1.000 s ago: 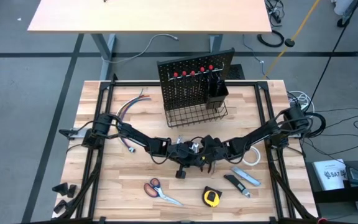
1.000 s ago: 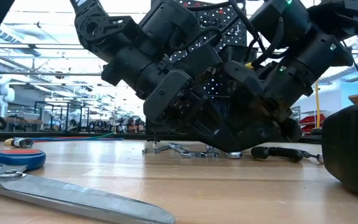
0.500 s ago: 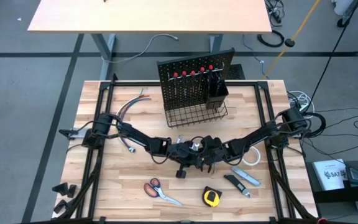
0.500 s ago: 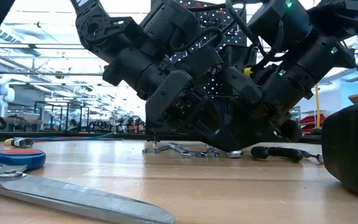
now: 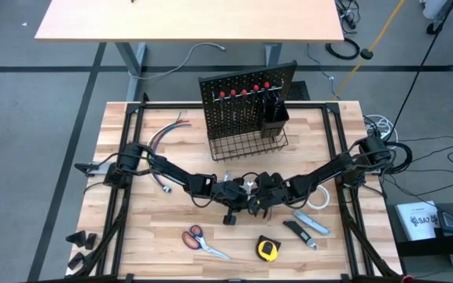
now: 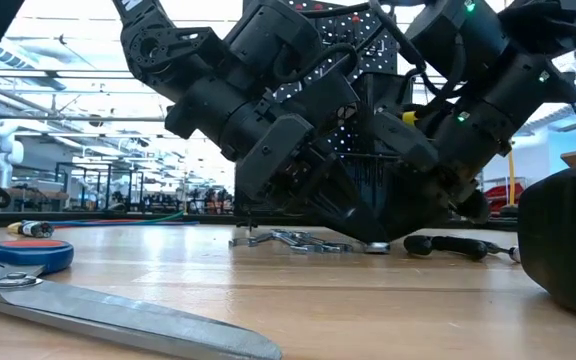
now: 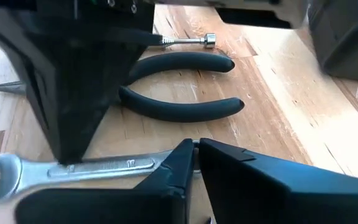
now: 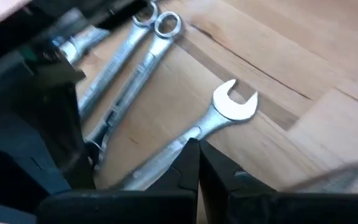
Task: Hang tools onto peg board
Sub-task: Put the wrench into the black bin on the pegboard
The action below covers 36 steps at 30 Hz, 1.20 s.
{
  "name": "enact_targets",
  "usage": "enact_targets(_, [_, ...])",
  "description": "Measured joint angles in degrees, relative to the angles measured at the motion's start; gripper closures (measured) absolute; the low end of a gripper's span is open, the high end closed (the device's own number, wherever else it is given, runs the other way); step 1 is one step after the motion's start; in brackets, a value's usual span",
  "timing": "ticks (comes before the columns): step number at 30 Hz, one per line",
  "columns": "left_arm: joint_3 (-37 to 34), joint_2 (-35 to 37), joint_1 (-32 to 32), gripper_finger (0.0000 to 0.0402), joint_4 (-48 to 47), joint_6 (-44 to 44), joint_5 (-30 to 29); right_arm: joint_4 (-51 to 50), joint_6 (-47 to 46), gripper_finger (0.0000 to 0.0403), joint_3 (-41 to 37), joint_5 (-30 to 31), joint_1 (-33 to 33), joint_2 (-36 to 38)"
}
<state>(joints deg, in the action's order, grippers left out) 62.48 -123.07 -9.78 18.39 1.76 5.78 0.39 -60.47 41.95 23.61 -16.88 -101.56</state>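
Pale butcher-block planks make up the tabletop (image 5: 144, 228), with grey floor and a second light table beyond it. At mid-table the two grippers meet nose to nose over a cluster of silver wrenches (image 8: 135, 50). The right gripper (image 8: 197, 163) is shut, empty, over the shank of an open-ended wrench (image 8: 219, 115) whose forked head juts past its fingertips. The left gripper (image 7: 194, 163) has its fingers almost together over the flat shank of another wrench (image 7: 86, 168) lying on the wood; whether it grips that wrench I cannot tell. Just past it lie pliers (image 7: 185, 84) with smooth, dark, curved handles, and a small chrome-tipped piece (image 7: 191, 41). Further out, along the near edge, sit blue-and-red-handled scissors (image 5: 200, 240) with long bright blades, a squat yellow tape measure (image 5: 267, 250), a grey-blue utility knife (image 5: 311, 224) and a white tape roll (image 5: 318, 203). At the back stands the peg board (image 5: 246, 98), a black perforated panel carrying a row of red-capped tools, with a wire basket (image 5: 246, 143) at its foot. By my reading the job is only partly done: the red-topped row hangs, but the wrenches, pliers, scissors, tape measure, knife and roll remain on the table.
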Motion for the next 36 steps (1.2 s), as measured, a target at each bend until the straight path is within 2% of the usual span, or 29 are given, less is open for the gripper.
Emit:
enact_targets(3, [0.0,-0.02,-0.08,0.0343,-0.04,0.01,-0.3,-2.04,-0.17,0.0402,0.01,0.02,0.0,0.89])
enact_targets(7, [0.04,-0.02,0.03,0.0344,-0.22,0.0,-0.17,-3.84,-0.14,0.0402,-0.15,-0.54,-0.25,2.57])
enact_targets(12, [0.07,-0.02,0.07,0.0357,-0.74,0.39,-0.17,-8.27,-0.35,0.0402,-0.48,0.51,-0.9,5.73])
enact_targets(16, [0.11,-0.02,0.17,0.0373,-1.21,2.12,-0.24,-5.59,-0.75,0.0402,-0.37,3.28,-0.85,7.41])
enact_targets(22, [0.11,0.0,0.24,0.0397,-1.29,3.56,-0.37,-5.34,-0.13,0.0397,-0.33,2.81,-0.66,7.41])
enact_targets(26, [0.11,0.0,0.24,0.0396,-1.32,3.8,-0.05,-5.26,2.34,0.0362,-0.33,0.09,1.06,7.43])
enact_targets(31, [0.17,0.1,0.21,0.0398,-2.53,7.98,1.95,-5.05,5.53,0.0291,-0.31,-3.25,3.13,7.45])
enact_targets(36, [0.24,0.21,0.55,0.0399,-3.8,10.83,4.16,-4.79,6.13,0.0223,-0.26,-3.1,4.13,7.5])
